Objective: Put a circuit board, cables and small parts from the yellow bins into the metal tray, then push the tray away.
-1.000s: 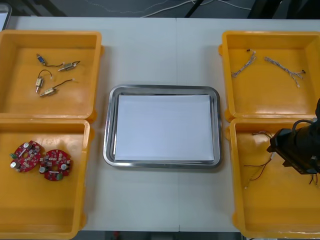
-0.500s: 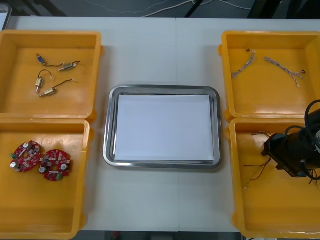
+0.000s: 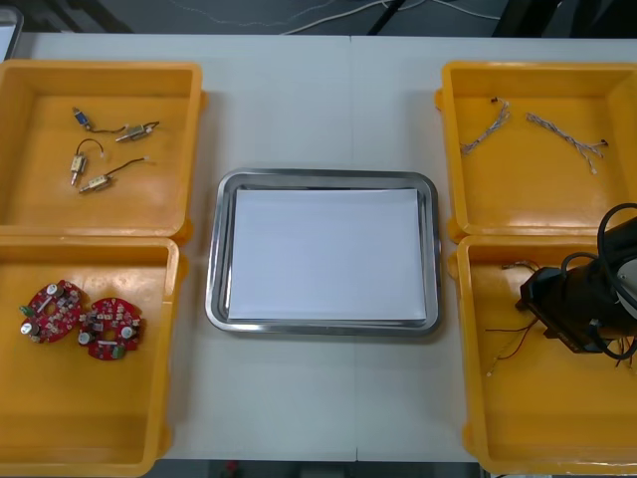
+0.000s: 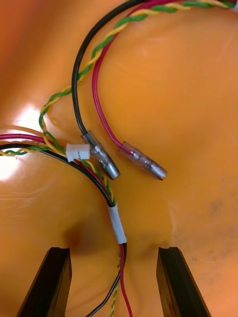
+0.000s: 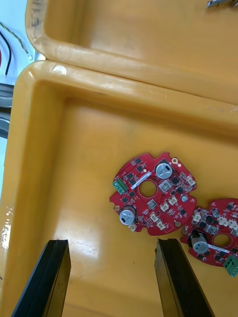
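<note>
Right arm: the right tool hangs low over the near right yellow plastic bin, its black fingers spread wide and clamping nothing.
Cables: thin black, red and twisted yellow-green cables lie on that bin's floor. A white-banded stretch runs between the fingers and touches neither.
Left arm: the left tool is spread wide, holding nothing, above the near left yellow plastic bin.
Boards: two round red circuit boards lie flat, just beside each other, beyond the left tool's fingers.
Tray: the rectangular metal tray, white inside, sits mid-counter between the bins.
Far bins: small metal parts lie in the far left bin, and twisted pale cables in the far right.
</note>
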{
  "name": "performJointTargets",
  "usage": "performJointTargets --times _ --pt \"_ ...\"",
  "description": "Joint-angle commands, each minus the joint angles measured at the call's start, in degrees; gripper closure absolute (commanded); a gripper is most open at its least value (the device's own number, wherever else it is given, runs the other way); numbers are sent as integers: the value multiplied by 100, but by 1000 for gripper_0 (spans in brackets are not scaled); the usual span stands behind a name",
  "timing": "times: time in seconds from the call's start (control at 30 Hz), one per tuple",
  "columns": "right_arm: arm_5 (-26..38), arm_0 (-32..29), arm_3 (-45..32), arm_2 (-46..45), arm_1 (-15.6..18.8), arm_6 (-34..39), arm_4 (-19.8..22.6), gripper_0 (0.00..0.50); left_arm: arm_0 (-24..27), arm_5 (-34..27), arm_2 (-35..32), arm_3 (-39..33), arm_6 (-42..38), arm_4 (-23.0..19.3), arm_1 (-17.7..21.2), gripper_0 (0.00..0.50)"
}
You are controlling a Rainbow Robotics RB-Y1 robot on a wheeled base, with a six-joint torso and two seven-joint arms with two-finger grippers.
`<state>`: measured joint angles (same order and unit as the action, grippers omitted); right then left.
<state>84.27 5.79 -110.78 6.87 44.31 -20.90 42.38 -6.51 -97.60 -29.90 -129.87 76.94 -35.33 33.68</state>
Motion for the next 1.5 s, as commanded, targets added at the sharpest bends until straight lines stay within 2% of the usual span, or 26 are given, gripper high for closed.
performJointTargets --times 0.03,0.2,0.43,0.77,0.8,0.83,0.9,0.97,1.23,1.5 --pt "-60 115 -23 95 -63 7 -72 0 352 -5 222 427 -232 88 -134 0" --pt "-139 133 56 104 -63 -2 -98 0 677 -75 266 831 -346 167 -195 0" --pt "-262 185 214 121 -72 -37 -81 0 862 -163 248 998 -531 290 -213 0" --pt "-227 185 223 183 -81 -55 -63 11 1275 -172 178 1640 -663 465 -257 0" --pt "-227 194 223 183 -81 -46 -63 43 1301 -163 178 1675 -672 474 -257 0" --pt "-227 185 223 183 -81 -55 -63 150 1336 -163 178 1763 -689 492 -257 0" --pt "-236 185 223 183 -81 -63 -54 419 1372 -172 169 1868 -742 536 -257 0" --pt "-236 194 223 183 -81 -63 -54 500 1372 -172 169 1886 -777 571 -266 0" --pt "-157 326 205 174 -81 -81 -37 500 1424 -172 108 2062 -882 720 -433 0" --pt "292 519 38 -54 -72 -151 7 500 1451 -154 72 2246 -891 923 -696 0"
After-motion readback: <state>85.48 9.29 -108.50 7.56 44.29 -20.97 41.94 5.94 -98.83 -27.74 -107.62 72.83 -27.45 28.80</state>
